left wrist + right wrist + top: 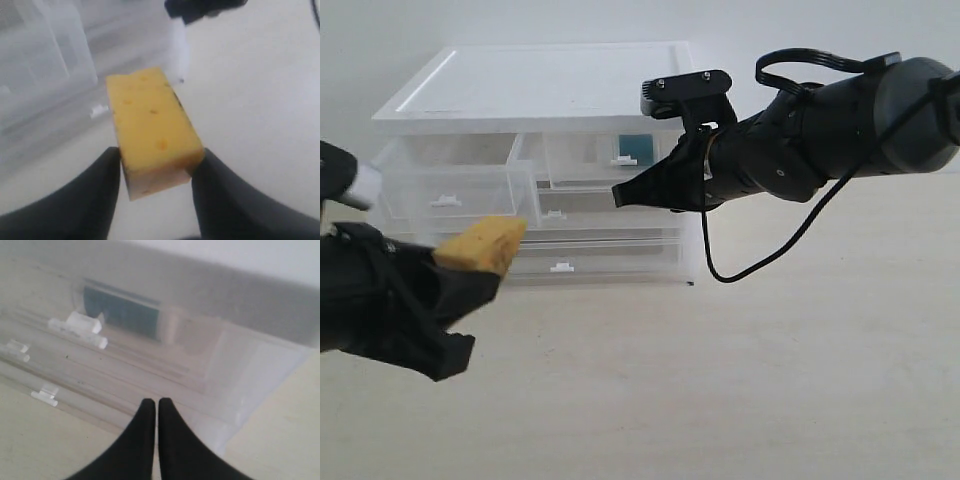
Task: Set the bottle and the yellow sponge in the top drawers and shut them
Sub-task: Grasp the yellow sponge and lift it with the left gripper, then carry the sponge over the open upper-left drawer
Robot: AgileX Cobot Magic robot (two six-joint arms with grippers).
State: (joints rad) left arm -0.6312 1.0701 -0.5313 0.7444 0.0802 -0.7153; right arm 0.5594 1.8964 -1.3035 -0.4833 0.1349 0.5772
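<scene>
In the exterior view my left gripper [470, 268] is shut on the yellow sponge [482, 244] and holds it in the air, low in front of the cabinet's left side. The left wrist view shows the sponge [152, 127] pinched between the two dark fingers [105, 175]. The left top drawer [445, 190] is pulled well out. The bottle's teal label [638, 148] shows through the right top drawer [590, 160], which sits far less out. My right gripper [620, 195] is shut and empty, just in front of that drawer. The right wrist view shows its tips [152, 402] together, below the bottle [120, 312].
The white-topped cabinet [540, 85] stands at the back of a pale table. Two full-width drawers [610, 255] sit below the top pair, both pushed in. A black cable [760, 262] hangs from the right arm.
</scene>
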